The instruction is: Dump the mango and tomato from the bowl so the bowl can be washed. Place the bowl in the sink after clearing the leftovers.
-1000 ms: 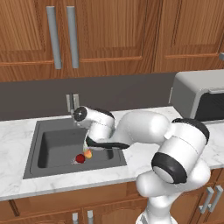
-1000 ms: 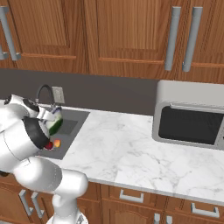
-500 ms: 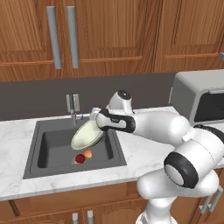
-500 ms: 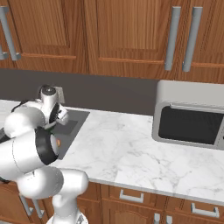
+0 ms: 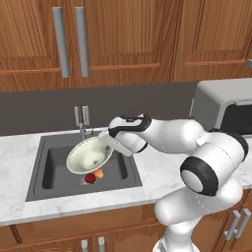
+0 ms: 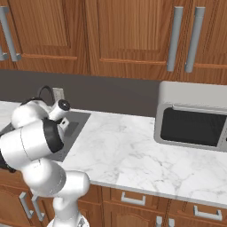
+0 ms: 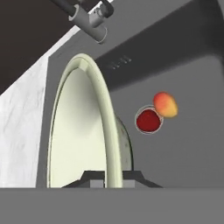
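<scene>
Lower middle of the left base view: the arm's pincer [image 5: 109,141] is clamped on the rim of the wide shallow cream-white bowl with the pale greenish edge [image 5: 88,155], tipped steeply over the dark grey rectangular sink [image 5: 49,170]. The bowl is smooth and glossy and covers part of the basin floor. Just under its lower edge sit the small deep-red round tomato [image 5: 89,178] and the orange-yellow rounded mango [image 5: 99,173], touching, on the drain. Behind stands the slim grey faucet [image 5: 81,123]. Speckled white marble table [image 5: 15,147] all around, boxy grey microwave [image 5: 222,109] upper right.
</scene>
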Motion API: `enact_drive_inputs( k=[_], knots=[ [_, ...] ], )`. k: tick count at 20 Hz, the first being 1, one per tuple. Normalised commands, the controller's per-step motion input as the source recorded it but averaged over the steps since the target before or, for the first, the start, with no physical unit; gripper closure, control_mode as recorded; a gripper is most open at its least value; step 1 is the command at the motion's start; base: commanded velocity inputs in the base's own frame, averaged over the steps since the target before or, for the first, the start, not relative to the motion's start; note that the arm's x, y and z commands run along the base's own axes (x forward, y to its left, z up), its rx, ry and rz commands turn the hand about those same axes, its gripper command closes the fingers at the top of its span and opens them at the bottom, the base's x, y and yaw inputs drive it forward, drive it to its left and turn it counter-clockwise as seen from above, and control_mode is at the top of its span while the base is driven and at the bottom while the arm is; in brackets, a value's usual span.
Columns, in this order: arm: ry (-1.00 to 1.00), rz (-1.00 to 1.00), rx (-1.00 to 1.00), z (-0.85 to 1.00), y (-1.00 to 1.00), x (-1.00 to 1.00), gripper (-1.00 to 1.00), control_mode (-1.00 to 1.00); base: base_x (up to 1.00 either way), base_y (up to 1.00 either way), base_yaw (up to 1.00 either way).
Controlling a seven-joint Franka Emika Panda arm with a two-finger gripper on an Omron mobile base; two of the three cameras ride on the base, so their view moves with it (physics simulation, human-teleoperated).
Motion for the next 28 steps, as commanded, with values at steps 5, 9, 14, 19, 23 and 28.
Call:
enact_drive_inputs(
  k=[5,9,14,19,23,28],
  knots=[
    [0.13,0.00,0.06,-0.01,0.49,0.18,1.00,-1.00,0.00,0.00,0.00],
    [0.19,-0.03,0.00,-0.06,0.26,0.09,1.00,-1.00,0.00,0.00,0.00],
    [0.19,-0.03,0.00,-0.26,0.07,0.08,1.00,-1.00,0.00,0.00,0.00],
    [0.01,0.00,0.00,-0.14,0.12,0.12,1.00,-1.00,0.00,0.00,0.00],
    [0.00,0.00,-0.01,-0.19,0.38,0.23,1.00,-1.00,0.00,0.00,0.00],
    [0.00,0.00,-0.04,-0.27,0.11,0.07,1.00,-1.00,0.00,0.00,0.00]
  ],
)
